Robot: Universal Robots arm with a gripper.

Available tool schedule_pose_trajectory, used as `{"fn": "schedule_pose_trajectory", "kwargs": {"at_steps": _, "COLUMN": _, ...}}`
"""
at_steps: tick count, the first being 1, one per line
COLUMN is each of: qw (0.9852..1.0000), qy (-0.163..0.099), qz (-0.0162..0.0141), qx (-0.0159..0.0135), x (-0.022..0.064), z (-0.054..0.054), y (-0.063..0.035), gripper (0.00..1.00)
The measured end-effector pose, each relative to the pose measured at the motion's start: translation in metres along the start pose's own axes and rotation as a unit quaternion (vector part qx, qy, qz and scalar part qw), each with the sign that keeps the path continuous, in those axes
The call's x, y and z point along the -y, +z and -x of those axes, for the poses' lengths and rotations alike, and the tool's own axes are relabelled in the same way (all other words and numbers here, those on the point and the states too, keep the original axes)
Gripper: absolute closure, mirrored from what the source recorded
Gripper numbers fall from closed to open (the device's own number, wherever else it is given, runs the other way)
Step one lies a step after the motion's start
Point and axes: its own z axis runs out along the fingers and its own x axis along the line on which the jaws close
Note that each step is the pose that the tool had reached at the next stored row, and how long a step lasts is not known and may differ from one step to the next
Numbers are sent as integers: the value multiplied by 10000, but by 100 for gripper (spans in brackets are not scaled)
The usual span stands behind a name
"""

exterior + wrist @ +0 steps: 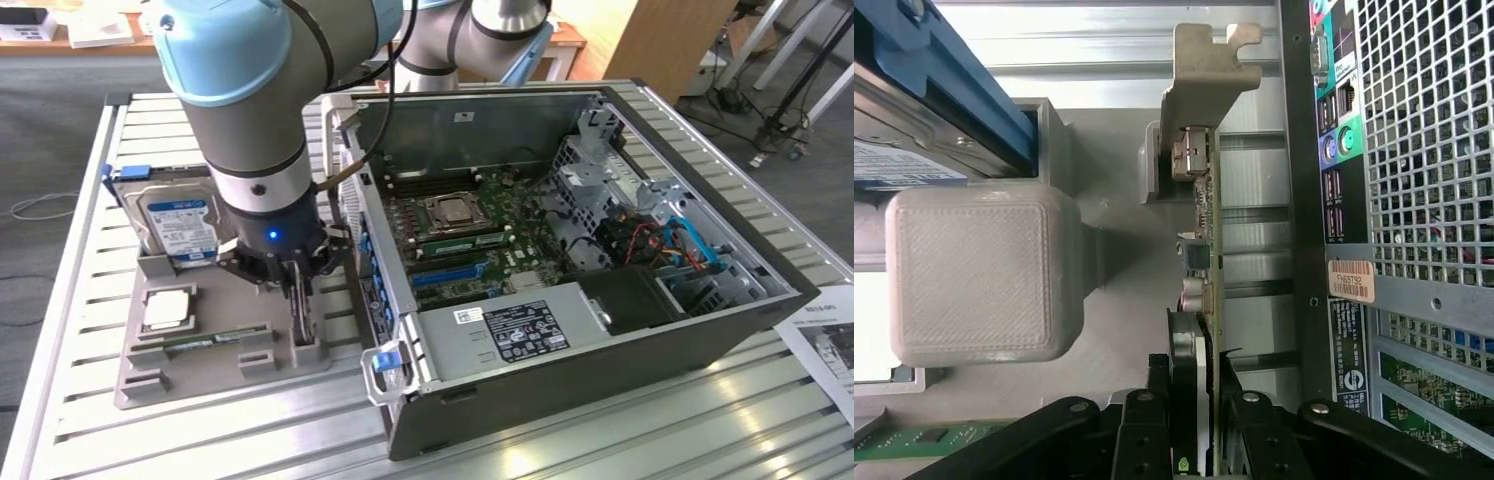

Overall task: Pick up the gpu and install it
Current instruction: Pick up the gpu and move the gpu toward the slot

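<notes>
Slatted metal table (74, 250), grey parts tray (147, 378). The gpu (1200, 265) stands on edge in it; gripper (1194, 372) straddles it, jaws still open.

Table (200, 430): tray (147, 375); case (601, 370); perhaps paper (821, 345)

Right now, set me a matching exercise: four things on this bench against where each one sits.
Things:
1. gpu
2. hard drive
3. memory stick
4. power supply

Places:
A. inside the open computer case
B. lying flat in the grey tray
C. standing upright, blue label showing
D. on edge at the tray's side nearest the case

Pairs: 1-D, 2-C, 3-B, 4-A.
</notes>
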Motion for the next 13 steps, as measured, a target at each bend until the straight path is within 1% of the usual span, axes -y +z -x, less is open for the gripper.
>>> {"fn": "schedule_pose_trajectory", "kwargs": {"at_steps": 8, "qw": 10000, "qy": 0, "qz": 6, "qx": 0, "x": 8, "z": 1, "y": -7, "gripper": 72}}
{"fn": "schedule_pose_trajectory", "kwargs": {"at_steps": 9, "qw": 10000, "qy": 1, "qz": 10, "qx": 0, "x": 8, "z": 2, "y": -23, "gripper": 72}}
{"fn": "schedule_pose_trajectory", "kwargs": {"at_steps": 13, "qw": 10000, "qy": 1, "qz": 33, "qx": -2, "x": -1, "z": 11, "y": -152, "gripper": 72}}
